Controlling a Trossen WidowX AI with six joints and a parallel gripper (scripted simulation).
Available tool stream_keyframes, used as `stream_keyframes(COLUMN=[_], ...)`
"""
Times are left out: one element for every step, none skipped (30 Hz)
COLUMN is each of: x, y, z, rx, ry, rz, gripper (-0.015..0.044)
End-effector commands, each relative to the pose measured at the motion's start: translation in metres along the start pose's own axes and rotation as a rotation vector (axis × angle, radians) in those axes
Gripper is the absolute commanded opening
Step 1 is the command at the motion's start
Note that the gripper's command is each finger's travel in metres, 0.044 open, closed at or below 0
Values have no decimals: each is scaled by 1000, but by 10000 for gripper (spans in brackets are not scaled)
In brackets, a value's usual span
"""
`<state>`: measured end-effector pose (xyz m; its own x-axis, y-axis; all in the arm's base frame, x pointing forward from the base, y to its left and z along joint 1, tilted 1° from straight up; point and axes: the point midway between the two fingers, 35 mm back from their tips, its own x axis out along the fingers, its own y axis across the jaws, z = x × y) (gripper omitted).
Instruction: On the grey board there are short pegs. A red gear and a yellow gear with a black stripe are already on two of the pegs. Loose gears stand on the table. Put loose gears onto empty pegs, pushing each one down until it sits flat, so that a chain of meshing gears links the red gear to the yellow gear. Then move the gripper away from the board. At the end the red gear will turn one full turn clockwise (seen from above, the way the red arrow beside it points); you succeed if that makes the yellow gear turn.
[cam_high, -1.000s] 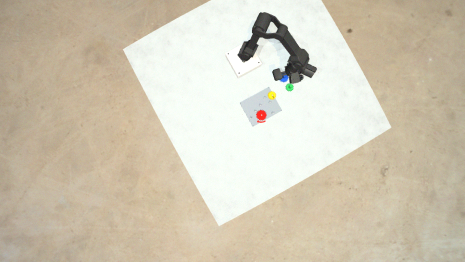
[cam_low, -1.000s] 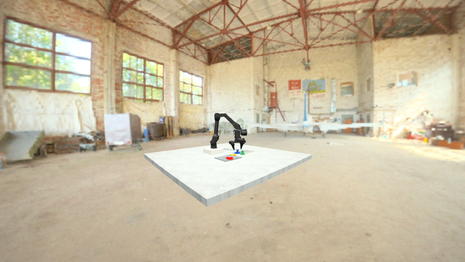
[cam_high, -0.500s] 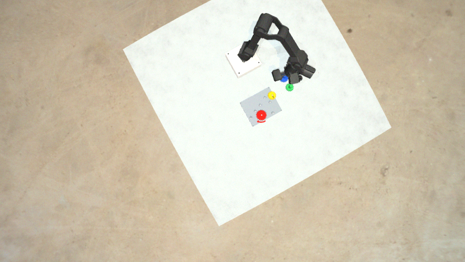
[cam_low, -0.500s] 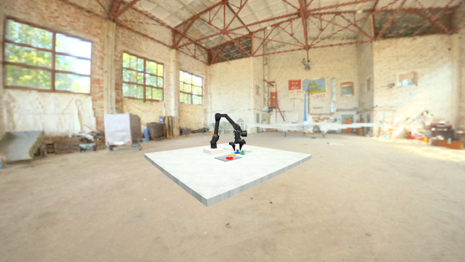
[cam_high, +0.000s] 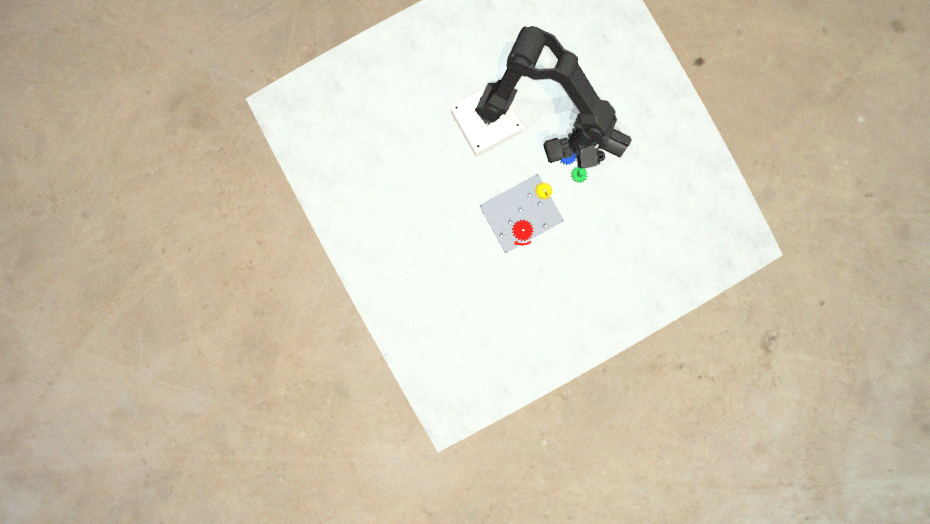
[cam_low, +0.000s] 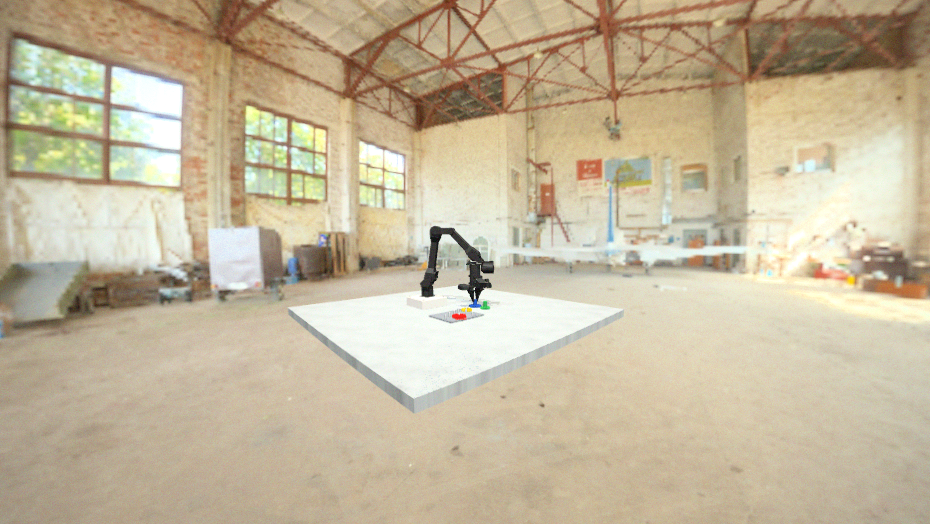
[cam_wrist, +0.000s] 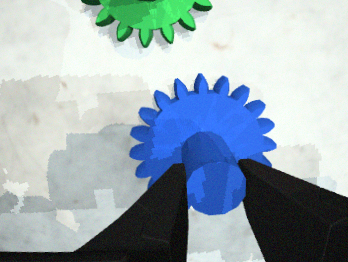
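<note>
My gripper (cam_low: 476, 299) (cam_wrist: 210, 172) is shut on the upright knob of the blue gear (cam_high: 567, 160) (cam_low: 474, 305) (cam_wrist: 200, 110), which stands on the table. The arm hides part of it in the top view. The loose green gear (cam_high: 579, 175) (cam_low: 485, 305) (cam_wrist: 150, 19) stands close beside it. The grey board (cam_high: 492, 211) carries the red gear (cam_high: 518, 232) (cam_low: 458, 316) near one edge and the yellow gear (cam_high: 540, 188) (cam_low: 468, 310) near a corner. Several empty pegs show between and around them, one of them a peg (cam_high: 519, 209) near the middle.
The red arrow (cam_high: 522, 243) lies beside the red gear at the board's edge. The arm's white base plate (cam_high: 477, 144) (cam_low: 418, 302) stands on the white table (cam_high: 429, 325) (cam_low: 416, 364), behind the board. The arm reaches from it over the blue gear.
</note>
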<state>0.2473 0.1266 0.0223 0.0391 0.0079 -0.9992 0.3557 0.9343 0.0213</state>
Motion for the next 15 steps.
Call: stream_keyframes(x=[0,-1,-3,-6,-8,-11,-13,-16,-18,-21,-23,-26,-28,-31,-34], y=[0,0,1,1,1,2,2,2,2,3,3,3,3,3,4], z=[0,0,1,1,2,2,2,3,3,4,4,4,4,5,5], rx=[4,4,4,4,4,4,4,4,4,4,4,4,4,4,4], ry=[1,1,1,1,0,0,0,0,0,0,0,0,0,0,0], rz=[0,0,0,0,0,0,0,0,0,0,0,1,1,1,1], gripper=[0,0,0,0,0,0,0,0,0,0,0,0,0,0,0])
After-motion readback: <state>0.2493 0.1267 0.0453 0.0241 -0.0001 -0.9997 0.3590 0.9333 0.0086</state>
